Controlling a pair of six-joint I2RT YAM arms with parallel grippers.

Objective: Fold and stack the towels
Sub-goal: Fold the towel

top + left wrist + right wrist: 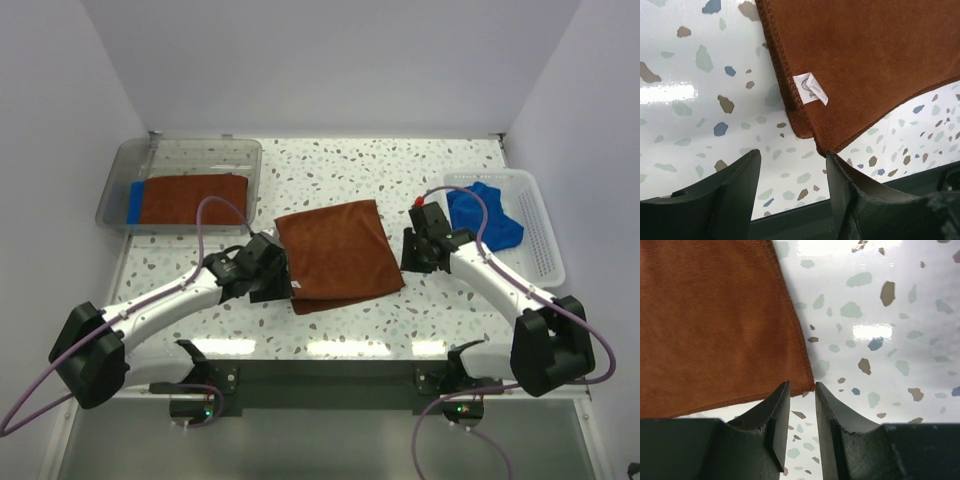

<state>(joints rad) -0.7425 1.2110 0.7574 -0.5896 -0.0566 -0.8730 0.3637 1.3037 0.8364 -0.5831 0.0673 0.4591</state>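
A rust-brown towel [338,255] lies folded flat in the middle of the table, its lower layer showing along the near edge. My left gripper [283,283] sits at its near-left corner. In the left wrist view the towel [865,65] shows a white tag [811,89], and my left gripper [792,160] stands open just short of the corner, holding nothing. My right gripper [408,252] is at the towel's right edge. In the right wrist view its jaws stand a narrow gap apart at my right gripper [802,387], empty, with the towel [710,325] corner just beyond the tips.
A clear plastic tray [120,195] at the back left holds a folded brown towel [192,198] over a blue towel [134,200]. A white mesh basket [540,230] at the right holds crumpled blue towels [485,215]. The table is speckled white.
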